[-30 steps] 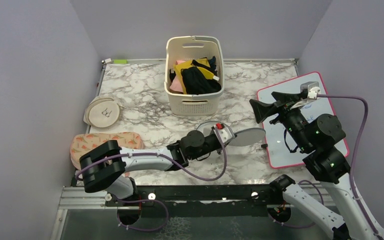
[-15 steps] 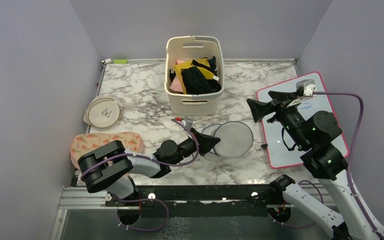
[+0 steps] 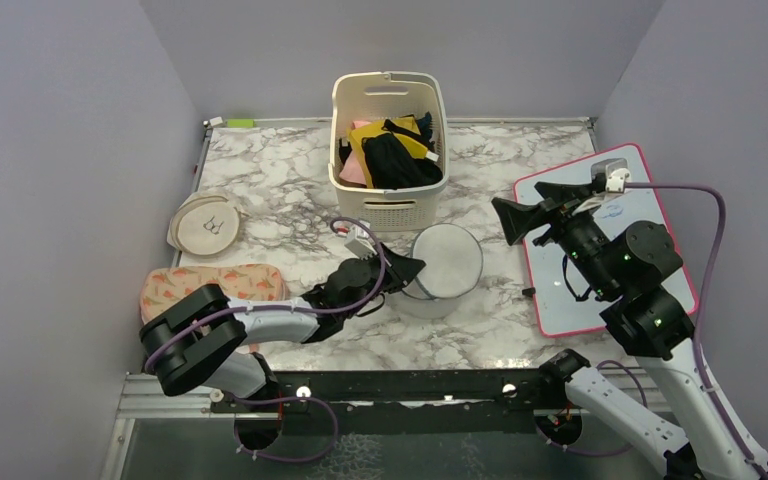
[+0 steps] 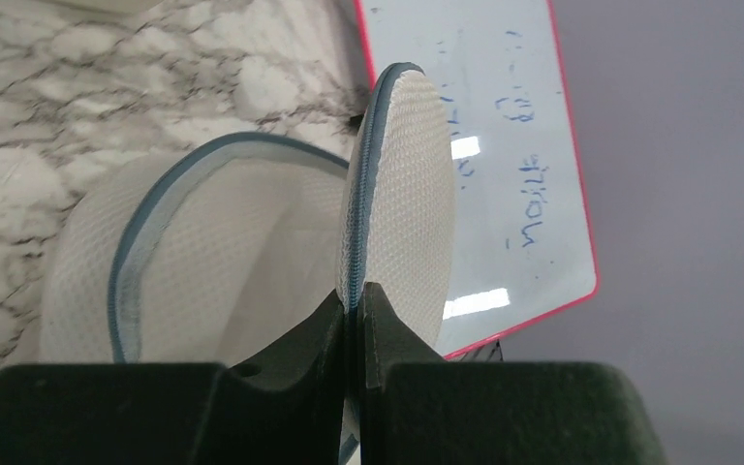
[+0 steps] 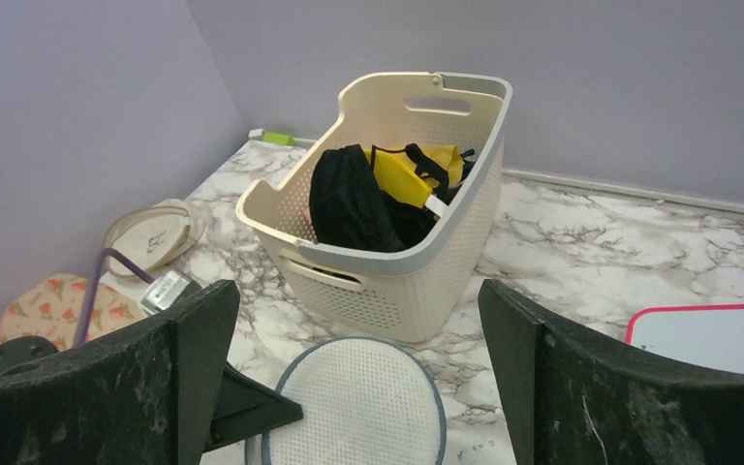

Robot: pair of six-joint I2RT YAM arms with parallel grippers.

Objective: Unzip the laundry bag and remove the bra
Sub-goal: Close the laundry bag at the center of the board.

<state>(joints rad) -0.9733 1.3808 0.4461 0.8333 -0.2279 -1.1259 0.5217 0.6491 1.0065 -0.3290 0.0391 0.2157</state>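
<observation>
The round white mesh laundry bag (image 3: 422,298) stands unzipped on the marble in front of the basket. Its lid (image 3: 447,260) is held over its body. My left gripper (image 3: 405,272) is shut on the lid's dark zip rim (image 4: 360,223). In the left wrist view the bag's open body (image 4: 223,262) shows only white mesh inside. The black bra (image 3: 397,160) lies in the cream basket (image 3: 388,205), and the right wrist view shows the bra (image 5: 344,199) too. My right gripper (image 3: 526,212) hangs open above the whiteboard's left edge, holding nothing, with the lid (image 5: 354,407) below it.
Yellow cloth (image 3: 365,138) and pink cloth (image 3: 352,172) share the basket. A flat beige round pouch (image 3: 205,225) and a floral pad (image 3: 210,285) lie at the left. A red-rimmed whiteboard (image 3: 610,250) lies at the right.
My left gripper has drawn back to the left with the lid, swinging it from lying out to the right up and over the bag's body. The right gripper has barely shifted.
</observation>
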